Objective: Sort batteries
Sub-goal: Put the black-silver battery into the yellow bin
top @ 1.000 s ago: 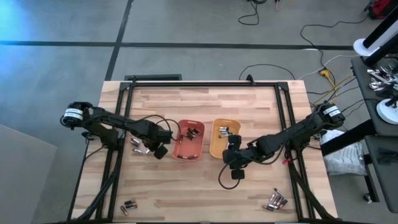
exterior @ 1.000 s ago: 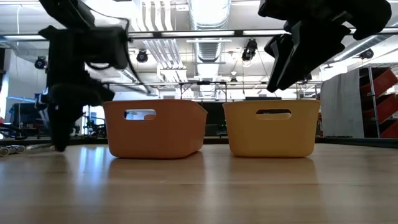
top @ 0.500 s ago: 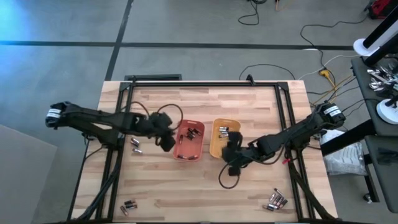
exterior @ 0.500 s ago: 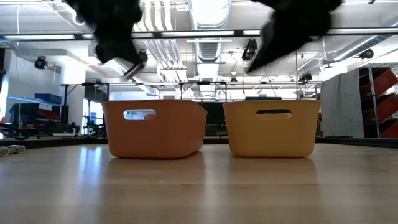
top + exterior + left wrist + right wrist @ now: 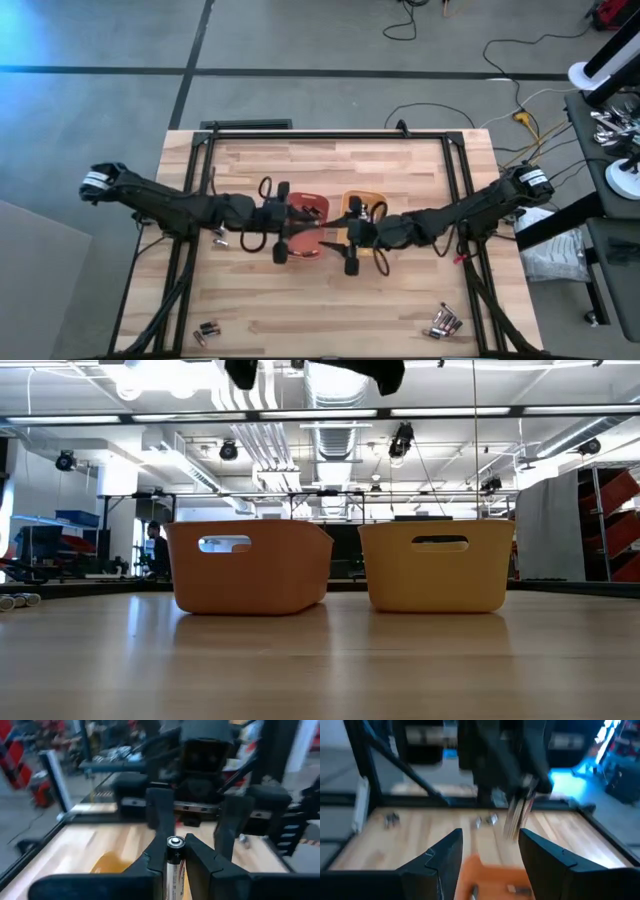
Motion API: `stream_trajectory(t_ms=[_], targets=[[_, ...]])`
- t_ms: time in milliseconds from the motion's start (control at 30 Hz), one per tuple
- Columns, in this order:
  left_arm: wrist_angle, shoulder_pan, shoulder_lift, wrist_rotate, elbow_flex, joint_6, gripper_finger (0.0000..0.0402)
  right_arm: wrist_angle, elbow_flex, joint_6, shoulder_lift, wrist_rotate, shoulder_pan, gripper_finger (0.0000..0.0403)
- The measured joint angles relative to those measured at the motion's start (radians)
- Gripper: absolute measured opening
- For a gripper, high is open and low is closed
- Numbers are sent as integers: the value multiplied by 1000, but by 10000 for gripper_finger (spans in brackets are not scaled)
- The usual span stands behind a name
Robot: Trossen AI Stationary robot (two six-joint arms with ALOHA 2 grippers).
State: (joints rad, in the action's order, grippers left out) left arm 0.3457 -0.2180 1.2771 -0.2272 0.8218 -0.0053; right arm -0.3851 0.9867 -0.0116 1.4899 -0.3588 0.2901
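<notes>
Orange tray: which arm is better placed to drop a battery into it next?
Left. Its fingers are shut on a battery and hang over the orange tray. The right gripper is open and holds nothing.

Orange tray (image 5: 250,568) left, yellow tray (image 5: 437,564) right, side by side mid wooden table (image 5: 330,310). Cables (image 5: 520,60) on floor behind.

We are looking at two dark jointed arms, the left arm (image 5: 170,205) and right arm (image 5: 470,210), each wearing a white shoulder band and trailing black looping cables.
</notes>
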Motion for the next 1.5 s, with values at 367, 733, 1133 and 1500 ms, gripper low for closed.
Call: stream_trajectory(t_ms=[367,733,1133,1500], targets=[[200,-2,37,80,-37,79,25,-108,0,15,1,-2,-40,157],[253,1,51,37,-40,107,29,-109,4,-30,4,66,-80,42],[-432,-3,-157,-49,-38,33,159,680,154,58,15,-7,-152,50],[-1248,-3,-221,-47,-70,-458,186,932,20,194,71,250,-321,58]])
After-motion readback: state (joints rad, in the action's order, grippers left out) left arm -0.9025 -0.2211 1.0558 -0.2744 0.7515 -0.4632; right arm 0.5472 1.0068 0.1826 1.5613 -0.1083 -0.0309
